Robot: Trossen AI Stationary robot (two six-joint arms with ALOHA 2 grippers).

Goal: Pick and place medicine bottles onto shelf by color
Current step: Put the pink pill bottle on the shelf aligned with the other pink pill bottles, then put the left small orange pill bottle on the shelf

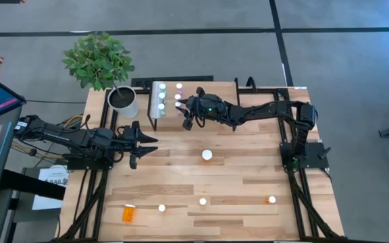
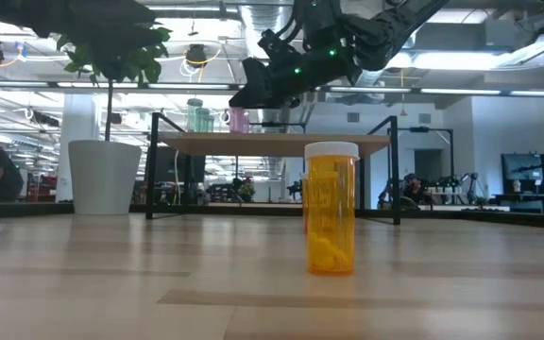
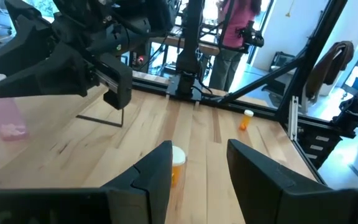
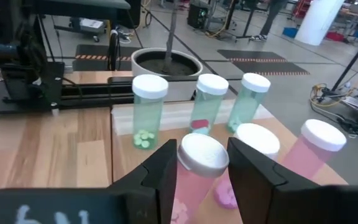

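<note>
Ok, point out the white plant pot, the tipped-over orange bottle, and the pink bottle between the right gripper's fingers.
White plant pot (image 1: 124, 101), high view, on its rim.
Tipped-over orange bottle (image 1: 128, 214), high view, on its body.
Pink bottle (image 4: 201, 155), right wrist view, on its white cap.

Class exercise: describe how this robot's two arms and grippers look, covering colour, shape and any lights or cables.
Both arms are black and jointed. Each gripper, left and right, ends in two dark, wedge-shaped fingers. Small green lights glow on the right arm; cables trail along the left arm.
</note>
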